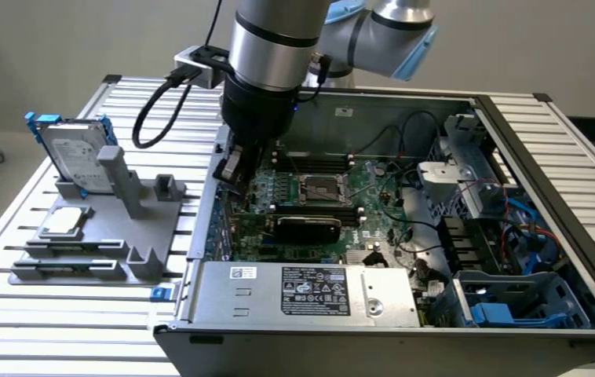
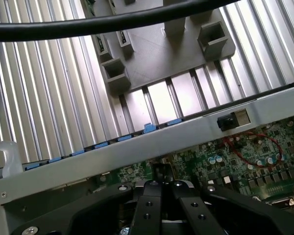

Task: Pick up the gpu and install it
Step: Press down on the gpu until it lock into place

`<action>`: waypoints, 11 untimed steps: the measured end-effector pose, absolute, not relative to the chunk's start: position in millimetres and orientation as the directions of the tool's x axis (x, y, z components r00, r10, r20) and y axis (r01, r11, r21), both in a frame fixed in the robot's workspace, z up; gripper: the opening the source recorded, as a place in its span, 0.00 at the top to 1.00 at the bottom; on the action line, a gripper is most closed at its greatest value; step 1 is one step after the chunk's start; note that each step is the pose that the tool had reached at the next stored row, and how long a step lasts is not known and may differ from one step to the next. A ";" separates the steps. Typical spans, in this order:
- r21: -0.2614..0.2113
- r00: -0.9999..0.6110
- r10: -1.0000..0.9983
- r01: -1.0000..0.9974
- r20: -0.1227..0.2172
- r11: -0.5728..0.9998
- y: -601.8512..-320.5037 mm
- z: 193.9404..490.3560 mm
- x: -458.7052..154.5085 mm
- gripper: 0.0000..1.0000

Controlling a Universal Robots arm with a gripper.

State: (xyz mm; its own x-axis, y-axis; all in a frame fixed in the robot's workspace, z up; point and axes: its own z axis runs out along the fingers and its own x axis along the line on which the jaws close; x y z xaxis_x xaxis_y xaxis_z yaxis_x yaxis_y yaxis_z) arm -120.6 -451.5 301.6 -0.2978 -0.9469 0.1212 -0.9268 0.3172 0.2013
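My black two-finger claw (image 1: 232,169) hangs inside the open grey computer case (image 1: 549,157), at the edge of the green motherboard (image 1: 376,196) on the exterior view's left — fingers pressed together, nothing held between them. The gpu (image 1: 306,228), a small card with a black rounded shroud, sits on the motherboard below the silver processor socket (image 1: 319,187), apparently seated in its slot. It lies near my claw, towards the grey power supply box (image 1: 303,292); long axis runs across the board — toward the case's left wall
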 end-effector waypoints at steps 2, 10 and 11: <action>0.200 -0.297 -0.947 -0.927 0.121 0.316 -451.3 301.6 -117.3 0.89; 0.178 -0.284 -0.953 -0.937 0.107 0.299 -451.2 301.5 -111.9 0.89; 0.174 -0.280 -0.954 -0.940 0.103 0.294 -451.2 301.6 -111.8 0.89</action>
